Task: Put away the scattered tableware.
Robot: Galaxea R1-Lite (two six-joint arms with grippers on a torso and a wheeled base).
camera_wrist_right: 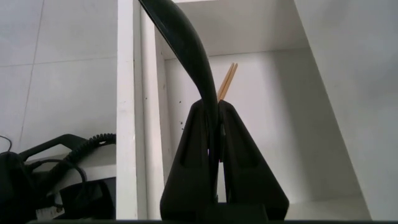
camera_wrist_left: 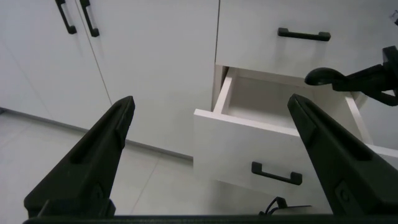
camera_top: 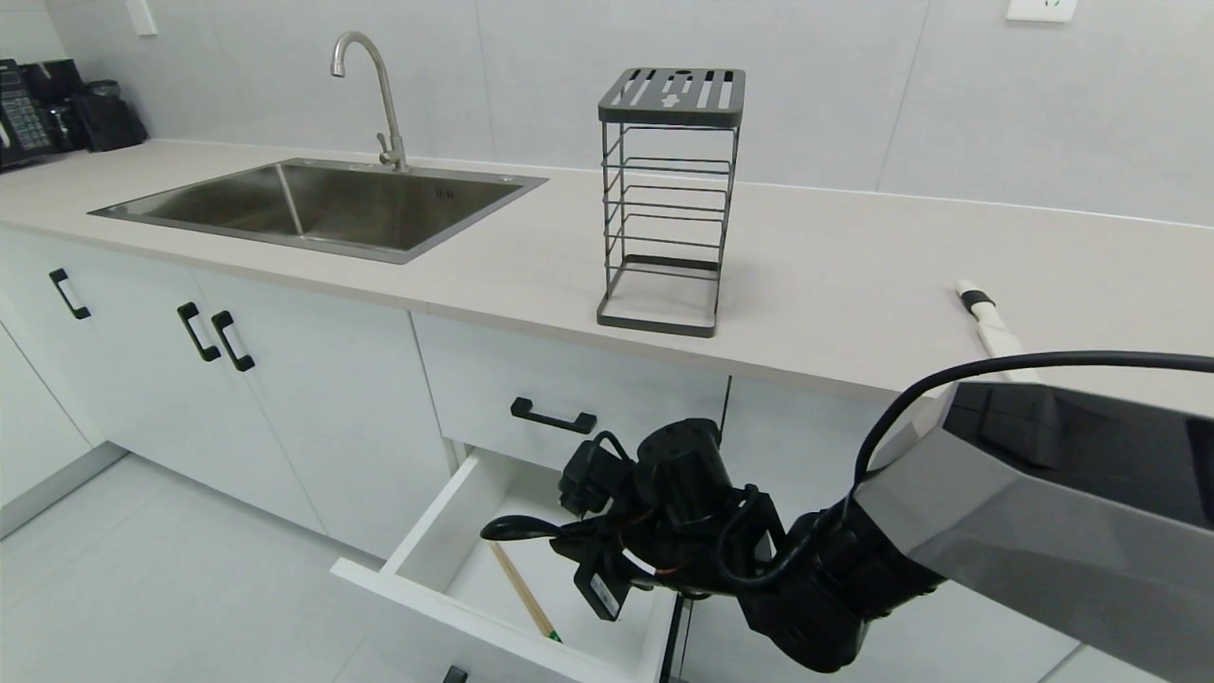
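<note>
Right wrist view cuts off gripped spoon (camera_wrist_right: 185, 50)

One black spoon (camera_top: 507, 527), two chopsticks (camera_wrist_right: 227, 79), one rack (camera_top: 669, 204), perhaps one knife (camera_top: 986, 323)

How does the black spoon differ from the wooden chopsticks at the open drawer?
The black spoon is dark; the chopsticks are pale wood. The spoon is clamped in the right hand above the open drawer; the chopsticks lie loose on its floor. The spoon ends in a rounded bowl; the chopsticks are straight sticks. Both are long and slim.
</note>
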